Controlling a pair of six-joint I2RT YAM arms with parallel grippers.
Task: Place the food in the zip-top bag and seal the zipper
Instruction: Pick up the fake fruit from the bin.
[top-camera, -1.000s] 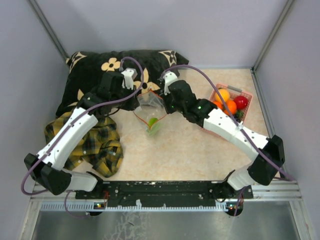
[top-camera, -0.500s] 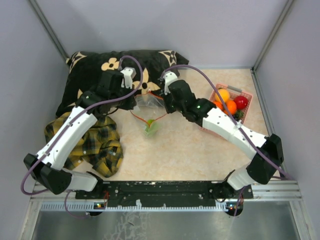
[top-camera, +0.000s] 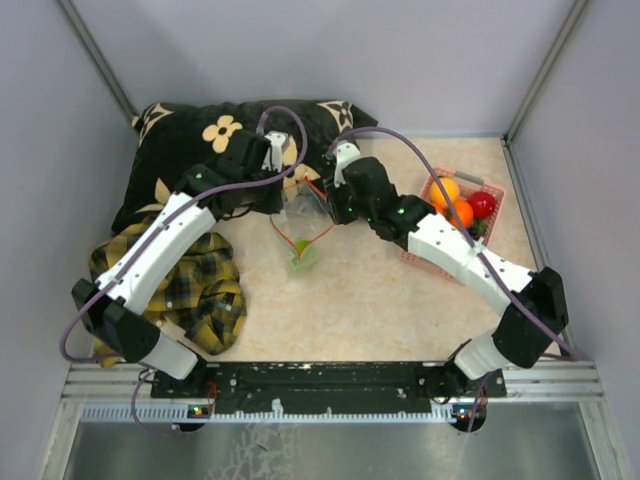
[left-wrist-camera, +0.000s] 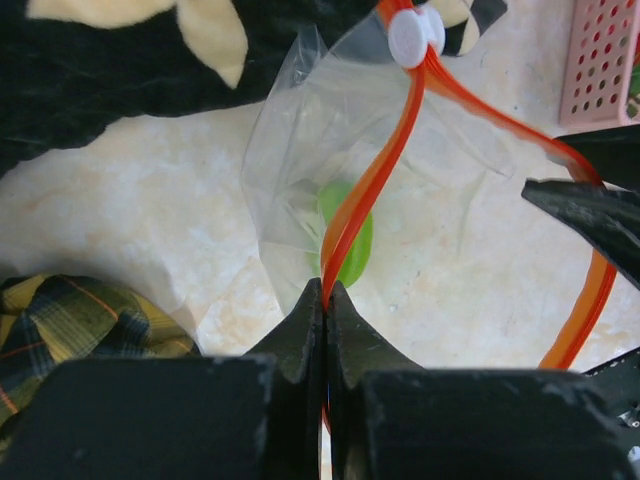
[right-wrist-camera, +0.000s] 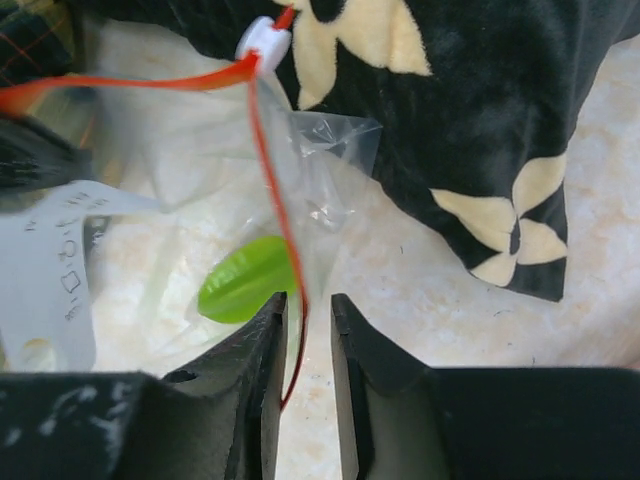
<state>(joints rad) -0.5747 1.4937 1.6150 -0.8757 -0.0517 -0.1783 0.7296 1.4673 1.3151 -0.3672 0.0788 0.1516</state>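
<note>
The clear zip-top bag (top-camera: 303, 222) hangs between my two grippers with the green pepper-like piece (top-camera: 303, 260) inside at its bottom. My left gripper (left-wrist-camera: 326, 292) is shut on the red-orange zipper (left-wrist-camera: 375, 170), below its white slider (left-wrist-camera: 415, 30). My right gripper (right-wrist-camera: 305, 308) has its jaws a little apart, and the zipper strip (right-wrist-camera: 275, 190) runs loosely between them. The green piece shows through the plastic in both wrist views (left-wrist-camera: 345, 235) (right-wrist-camera: 245, 280). Two oranges (top-camera: 447, 188), the red apple (top-camera: 482, 204) and dark grapes (top-camera: 478, 230) lie in the pink basket (top-camera: 492, 184). The lemon is hidden.
A black flowered pillow (top-camera: 190, 140) lies at the back left, right behind the bag. The yellow-black plaid cloth (top-camera: 200, 285) is bunched at the left. The pink basket stands at the right, near the right arm's forearm. Grey walls enclose the table.
My left arm has shifted a little to the right, its wrist still beside the bag. The bag's mouth has narrowed. The right gripper has barely moved.
</note>
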